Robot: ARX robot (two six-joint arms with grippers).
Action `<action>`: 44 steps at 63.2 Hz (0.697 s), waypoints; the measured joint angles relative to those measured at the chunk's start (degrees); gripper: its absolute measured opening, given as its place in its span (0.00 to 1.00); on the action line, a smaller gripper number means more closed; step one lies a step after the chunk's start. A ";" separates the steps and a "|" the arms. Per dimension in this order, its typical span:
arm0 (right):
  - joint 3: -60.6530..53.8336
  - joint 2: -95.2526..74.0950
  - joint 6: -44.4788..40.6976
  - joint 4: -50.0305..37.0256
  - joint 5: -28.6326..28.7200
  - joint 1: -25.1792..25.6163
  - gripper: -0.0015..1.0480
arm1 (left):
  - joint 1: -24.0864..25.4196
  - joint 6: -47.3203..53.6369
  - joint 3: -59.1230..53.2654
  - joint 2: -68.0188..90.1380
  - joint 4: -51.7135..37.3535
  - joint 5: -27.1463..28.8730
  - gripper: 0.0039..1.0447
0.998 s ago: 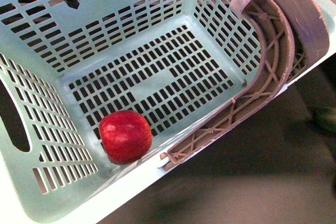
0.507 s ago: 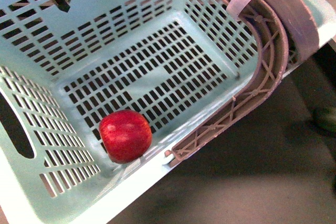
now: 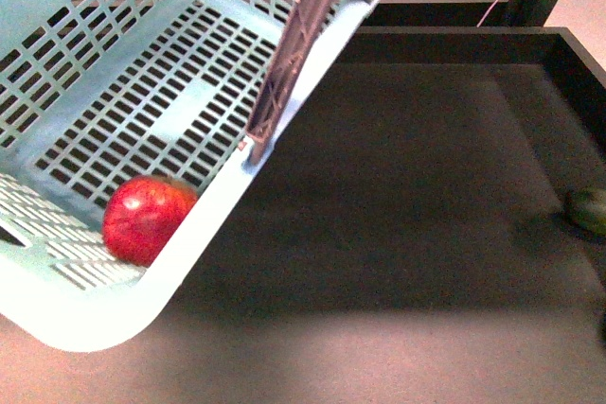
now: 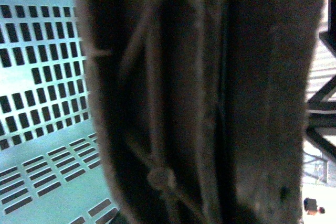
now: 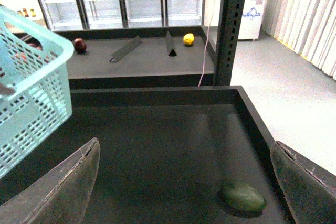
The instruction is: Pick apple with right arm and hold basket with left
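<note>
Apple (image 3: 147,218) lies inside the basket (image 3: 95,319), in its nearest corner at 8 o'clock, against the slotted wall. You see the basket tilted above the dark tray (image 3: 407,234), its brown handle (image 3: 298,54) towards 12 o'clock. That handle fills your left gripper's camera, blurred, so its finger state cannot be told. Your right gripper (image 5: 185,145) has fingers (image 5: 79,182) wide apart, holding nothing. A green fruit (image 3: 589,210) sits at 3 o'clock, well apart.
</note>
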State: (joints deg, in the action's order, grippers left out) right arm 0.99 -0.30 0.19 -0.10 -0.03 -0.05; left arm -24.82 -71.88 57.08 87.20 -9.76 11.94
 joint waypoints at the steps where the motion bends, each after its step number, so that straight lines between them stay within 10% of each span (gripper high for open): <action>1: 0.00 0.00 0.00 0.00 -0.02 0.00 0.92 | 0.87 -0.46 -0.22 0.35 -0.50 -0.09 0.13; 20: 0.00 -0.02 0.00 0.00 0.00 0.00 0.92 | 11.65 -11.74 -3.93 10.08 -1.86 2.51 0.13; 44: 0.00 0.00 0.00 0.00 0.00 0.00 0.92 | 13.14 -22.36 -4.11 16.22 -1.53 1.18 0.13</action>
State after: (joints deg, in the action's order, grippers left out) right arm 0.99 -0.30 0.19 -0.10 -0.03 -0.05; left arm -11.68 -94.24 52.97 103.42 -11.29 13.13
